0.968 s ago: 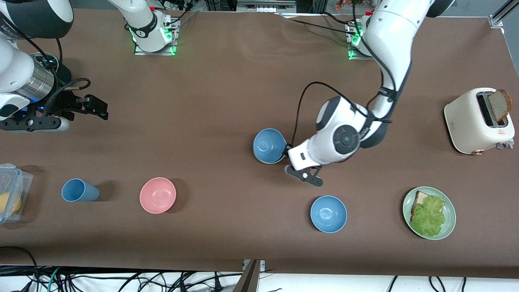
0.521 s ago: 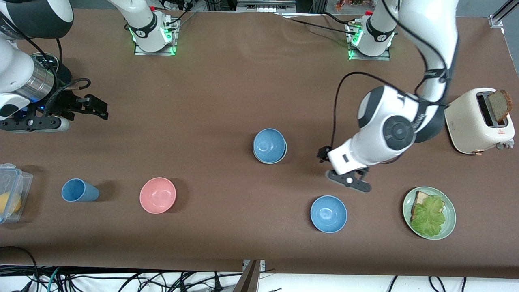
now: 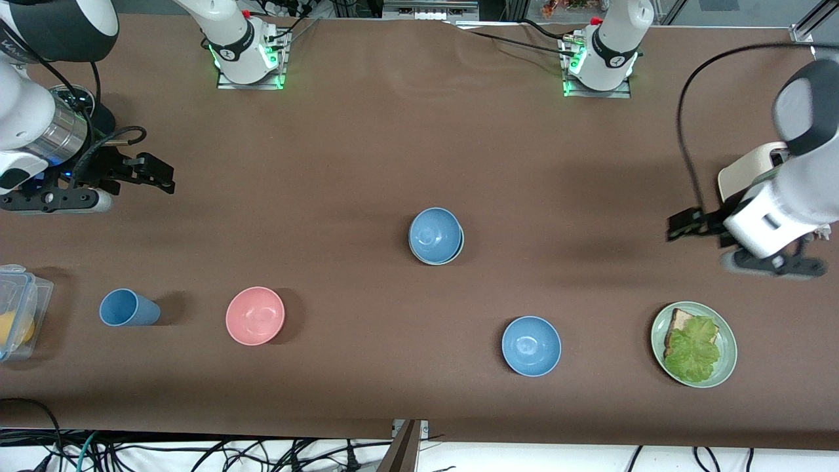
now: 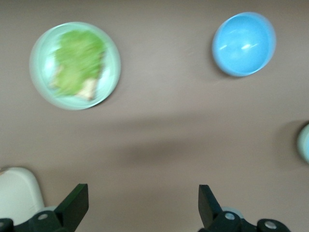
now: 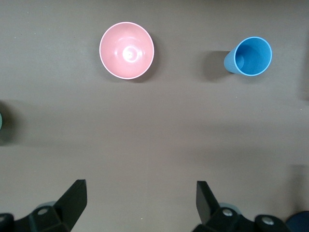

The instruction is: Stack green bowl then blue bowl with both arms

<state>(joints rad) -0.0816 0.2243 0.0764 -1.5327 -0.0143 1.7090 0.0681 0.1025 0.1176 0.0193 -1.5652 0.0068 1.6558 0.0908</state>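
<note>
The blue bowl [image 3: 434,233] sits nested in the green bowl [image 3: 457,254] at mid-table; only a thin pale green rim shows round it. An edge of the stack shows in the left wrist view [image 4: 304,142]. My left gripper [image 3: 683,226] is open and empty, up over the table beside the toaster at the left arm's end; its open fingers show in its wrist view [image 4: 142,195]. My right gripper [image 3: 159,176] is open and empty, waiting over the right arm's end of the table, and it also shows in its wrist view [image 5: 140,192].
A brighter blue bowl [image 3: 531,345] and a green plate [image 3: 726,367] with bread and lettuce lie nearer the front camera. A pink bowl [image 3: 255,315], a blue cup [image 3: 124,307] and a clear box [image 3: 18,308] lie toward the right arm's end. The toaster [image 3: 744,176] is partly hidden.
My left arm has swung away from the stacked bowls toward its own end of the table, open and empty. The blue bowl stays in the green bowl. The right arm has not moved.
</note>
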